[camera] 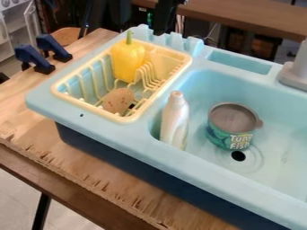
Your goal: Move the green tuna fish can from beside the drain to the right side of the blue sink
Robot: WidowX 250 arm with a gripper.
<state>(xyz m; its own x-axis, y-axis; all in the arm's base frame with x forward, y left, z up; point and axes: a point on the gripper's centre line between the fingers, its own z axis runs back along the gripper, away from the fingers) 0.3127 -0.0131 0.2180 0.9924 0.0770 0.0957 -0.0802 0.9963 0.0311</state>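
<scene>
Yellow pepper (127, 60), the object nearest the gripper, stands stem-up at the rear of the cream dish rack (75, 101); a brown speckled item (118, 100) lies toward the front. The black gripper (160, 30) is at the back rim of the blue sink (225, 173); whether it is clenched or released cannot be told. The basin contains a white bottle (174, 121) and an upright can (226, 129). The step is judged to precede a grasp; reaching the pepper would call for sideways alignment and a descent clear of the rack's prongs.
</scene>
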